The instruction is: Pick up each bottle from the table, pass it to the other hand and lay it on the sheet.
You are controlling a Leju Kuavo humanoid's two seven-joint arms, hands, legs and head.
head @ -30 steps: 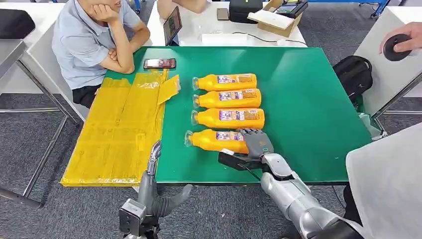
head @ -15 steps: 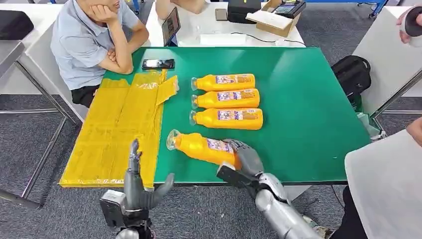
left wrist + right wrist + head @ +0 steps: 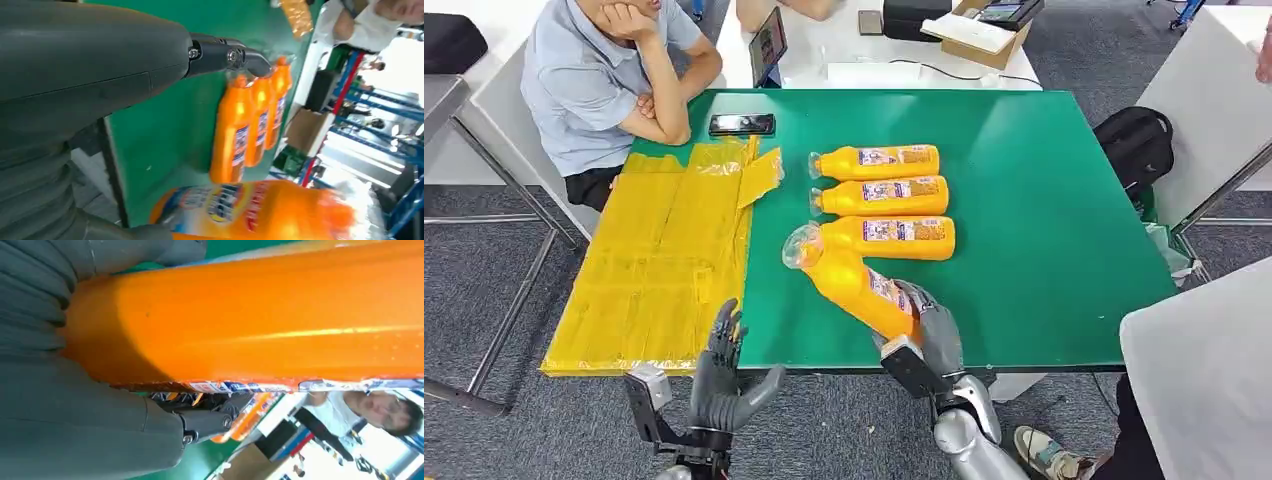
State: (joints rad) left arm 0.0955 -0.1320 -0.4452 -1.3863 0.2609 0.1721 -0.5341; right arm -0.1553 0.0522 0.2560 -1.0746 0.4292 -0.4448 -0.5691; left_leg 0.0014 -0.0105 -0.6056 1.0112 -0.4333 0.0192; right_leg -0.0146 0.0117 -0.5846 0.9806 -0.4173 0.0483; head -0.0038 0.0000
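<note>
Left hand (image 3: 721, 372) sits low off the tabletop's (image 3: 1044, 200) near edge, just below the yellow sheet's (image 3: 664, 265) corner, fingers spread and upright, nothing in them. In its wrist view the thumb and ribbed cover block the left part of the frame, and the held bottle (image 3: 255, 210) is a blur. The sheet lies flat on the tabletop, bare, its left part overhanging the edge. To the right of it, right hand (image 3: 929, 330) is wrapped round the base of the held bottle (image 3: 854, 280), tilted with its cap up toward the sheet side, off the tabletop. Its fingers are in plain view by the bottle's label. Beyond it, three bottles (image 3: 879, 195) lie in a row, side by side.
</note>
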